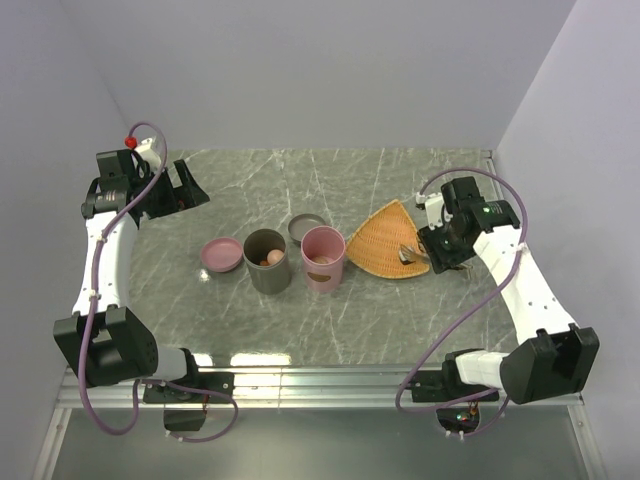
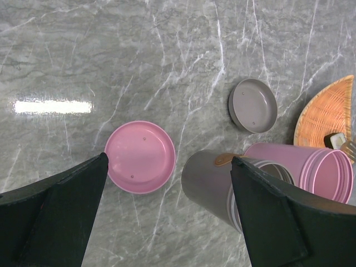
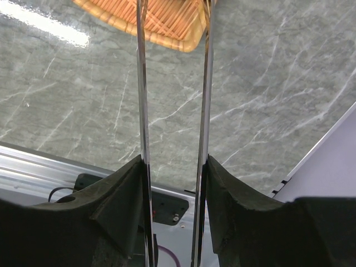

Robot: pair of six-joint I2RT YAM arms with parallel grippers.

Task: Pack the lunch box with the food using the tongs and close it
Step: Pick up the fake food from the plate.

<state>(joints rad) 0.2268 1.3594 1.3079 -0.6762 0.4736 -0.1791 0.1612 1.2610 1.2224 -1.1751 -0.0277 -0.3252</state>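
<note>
Orange fan-shaped woven tray [image 3: 167,22] lies straight ahead of the right claw [image 3: 173,167], which clasps the long thin silver-grey metal tongs [image 3: 141,100], one narrow arm against each pad, both running out over the tray. They look light, springy and slick, so a hold well back from the tips seems right. Left claw [image 2: 169,158] gapes empty, and a small dark brown block [image 2: 334,140] sits off to its right

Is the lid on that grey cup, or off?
Off: the grey lid lies on the table, apart from the open-topped grey cup.
</note>
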